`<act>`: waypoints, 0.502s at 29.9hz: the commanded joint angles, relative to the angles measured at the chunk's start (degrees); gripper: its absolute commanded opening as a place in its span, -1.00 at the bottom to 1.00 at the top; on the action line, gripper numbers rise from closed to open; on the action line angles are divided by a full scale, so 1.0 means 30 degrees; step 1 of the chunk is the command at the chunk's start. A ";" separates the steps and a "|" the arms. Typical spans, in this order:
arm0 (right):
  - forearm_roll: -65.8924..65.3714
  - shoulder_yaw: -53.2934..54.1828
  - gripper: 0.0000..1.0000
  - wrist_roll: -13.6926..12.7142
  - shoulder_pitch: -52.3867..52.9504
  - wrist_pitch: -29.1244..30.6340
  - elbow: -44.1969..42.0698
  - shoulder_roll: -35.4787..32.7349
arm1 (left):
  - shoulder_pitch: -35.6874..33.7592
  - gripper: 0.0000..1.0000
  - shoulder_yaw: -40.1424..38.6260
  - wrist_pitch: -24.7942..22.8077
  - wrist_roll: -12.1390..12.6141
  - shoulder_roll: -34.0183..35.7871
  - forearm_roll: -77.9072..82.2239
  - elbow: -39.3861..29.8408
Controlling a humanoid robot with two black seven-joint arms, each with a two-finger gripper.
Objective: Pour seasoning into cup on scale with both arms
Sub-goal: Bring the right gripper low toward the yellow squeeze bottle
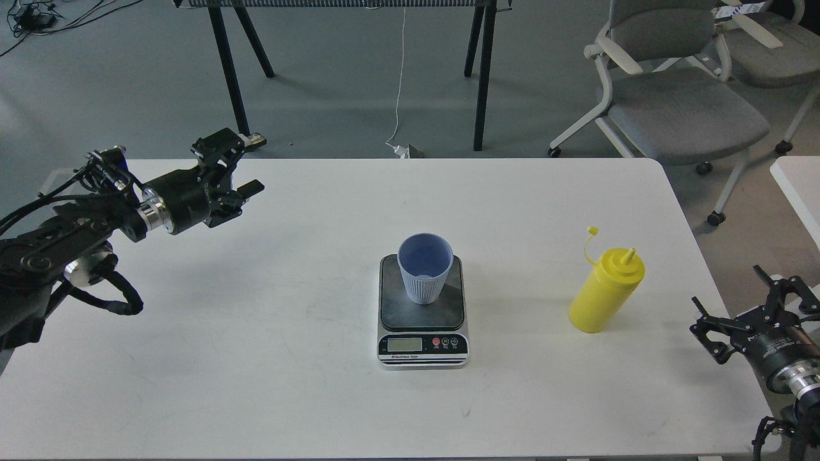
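A light-blue ribbed cup (424,267) stands upright on the dark platform of the kitchen scale (422,323) at the table's middle. The yellow squeeze bottle (605,290) stands upright to the right of the scale, its tethered cap hanging open beside the nozzle. My left gripper (246,165) is open and empty above the table's far left, well away from the cup. My right gripper (737,301) is open and empty at the table's right edge, to the right of and below the bottle, apart from it.
The white table (269,384) ends beneath my right gripper. Grey office chairs (679,96) stand behind the far right corner. Black stand legs (482,70) and a white cable are on the floor behind the table.
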 commanded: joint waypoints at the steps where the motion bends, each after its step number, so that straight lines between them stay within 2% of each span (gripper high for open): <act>1: -0.0118 -0.0027 0.99 0.0001 -0.0103 0.0000 0.0843 0.0014 | 0.0017 0.99 0.0028 0.0000 0.0000 0.0000 0.0001 -0.0002; 15: -0.1436 -0.0232 0.99 0.0001 -0.0601 0.0000 0.1285 0.1537 | 0.0047 0.99 0.0087 0.0000 0.0000 0.0059 0.0001 -0.0002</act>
